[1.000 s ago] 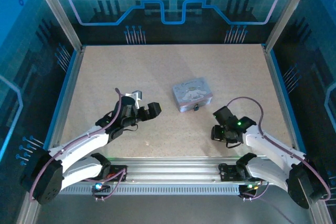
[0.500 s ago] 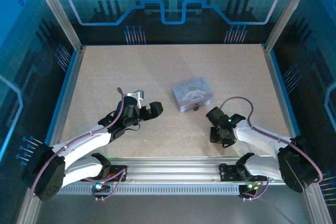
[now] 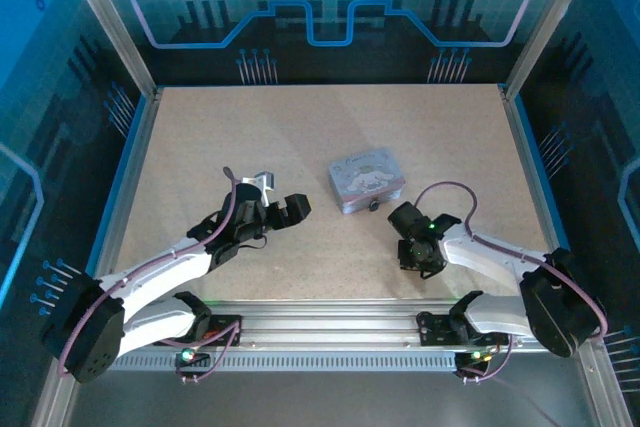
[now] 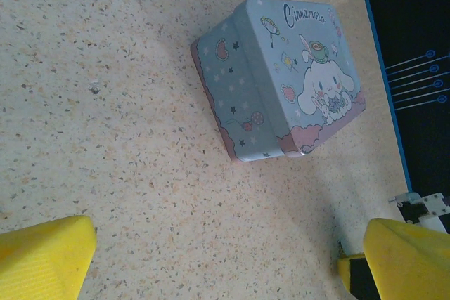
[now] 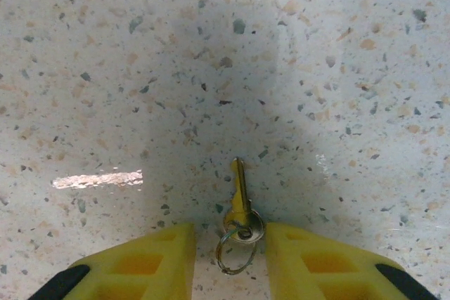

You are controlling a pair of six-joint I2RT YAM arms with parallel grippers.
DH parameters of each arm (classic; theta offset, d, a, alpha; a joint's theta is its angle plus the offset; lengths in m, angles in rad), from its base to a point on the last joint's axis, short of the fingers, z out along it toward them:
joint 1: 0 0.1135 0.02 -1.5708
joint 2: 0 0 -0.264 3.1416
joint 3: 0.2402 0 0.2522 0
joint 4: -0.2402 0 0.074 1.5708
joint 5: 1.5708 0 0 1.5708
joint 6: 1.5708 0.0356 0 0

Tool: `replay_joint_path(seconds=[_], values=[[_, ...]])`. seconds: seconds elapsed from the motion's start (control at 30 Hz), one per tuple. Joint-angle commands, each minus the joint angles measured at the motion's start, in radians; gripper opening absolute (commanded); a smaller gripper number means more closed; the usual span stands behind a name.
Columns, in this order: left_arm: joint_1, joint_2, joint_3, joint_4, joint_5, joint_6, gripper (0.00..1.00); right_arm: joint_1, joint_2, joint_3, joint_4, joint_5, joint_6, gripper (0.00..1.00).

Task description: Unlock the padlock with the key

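Note:
The key (image 5: 240,198), a small brass-coloured key on a wire ring (image 5: 235,249), lies flat on the table. Its head sits between the yellow fingertips (image 5: 151,261) of my right gripper (image 5: 230,258), which is open with a gap on each side. From above, the right gripper (image 3: 417,253) points down at the table, right of and nearer than the tin. The padlock (image 3: 374,205) is a tiny dark spot at the tin's near edge. My left gripper (image 3: 288,209) is open, left of the tin, with nothing between its fingers (image 4: 42,258).
The pale blue cartoon-printed tin (image 3: 367,182) stands mid-table and appears closed in the left wrist view, tin (image 4: 281,79). A blue-edged frame (image 3: 527,162) borders the speckled tabletop. The arms' purple cable (image 3: 455,192) loops above the right wrist.
My right arm has come down a little, with its gripper still low over the table. The left gripper has shifted only slightly.

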Motion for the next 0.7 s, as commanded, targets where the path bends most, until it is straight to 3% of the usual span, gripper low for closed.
replay_joint_path(seconds=[0.0, 0.67], values=[[-0.007, 0.000, -0.014, 0.014, -0.013, 0.002, 0.99, 0.013, 0.014, 0.015, -0.011, 0.023, 0.015, 0.29], [-0.007, -0.023, -0.014, -0.001, -0.016, 0.007, 0.99, 0.015, -0.009, 0.009, -0.040, 0.029, 0.016, 0.07]])
